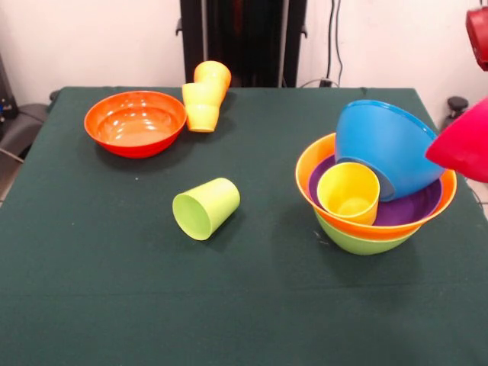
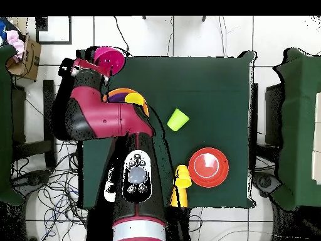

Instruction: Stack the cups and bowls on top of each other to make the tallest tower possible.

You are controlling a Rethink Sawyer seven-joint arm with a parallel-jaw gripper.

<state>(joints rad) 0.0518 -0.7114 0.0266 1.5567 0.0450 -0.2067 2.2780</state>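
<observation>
The tower at the front view's right is a lime green bowl [image 1: 364,242], a large orange bowl [image 1: 313,166] and a purple bowl [image 1: 418,206] nested. A blue bowl [image 1: 385,141] lies tilted in them, with a yellow cup [image 1: 348,193] beside it. A small magenta-red bowl [image 1: 462,143] hangs in the air past the tower's right side. In the overhead view my gripper [image 2: 106,68] is shut on this bowl [image 2: 113,59], above the table's corner. A lime green cup [image 1: 206,208] lies on its side mid-table. A yellow cup [image 1: 201,107] and an orange cup [image 1: 213,74], nested, lie at the back.
A red-orange bowl [image 1: 136,122] stands upright at the back left of the green table [image 1: 114,290]. My arm [image 2: 103,116] hides most of the tower in the overhead view. The black pedestal [image 1: 244,42] rises behind the nested cups.
</observation>
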